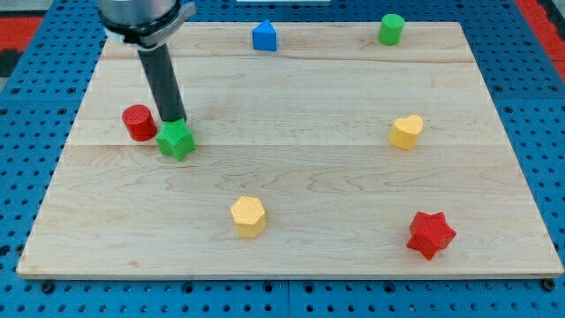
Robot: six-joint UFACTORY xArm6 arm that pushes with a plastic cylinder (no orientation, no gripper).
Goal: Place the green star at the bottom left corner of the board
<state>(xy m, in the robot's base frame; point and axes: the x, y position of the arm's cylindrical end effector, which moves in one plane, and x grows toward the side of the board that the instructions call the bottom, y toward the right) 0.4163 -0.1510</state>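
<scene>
My tip (174, 121) touches the top edge of the green star (177, 140), which sits just right of the red cylinder (138, 121) on the left half of the wooden board (291, 177).

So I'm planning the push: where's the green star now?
The green star sits at the board's left-middle, just right of the red cylinder, with my tip at its top edge.
</scene>
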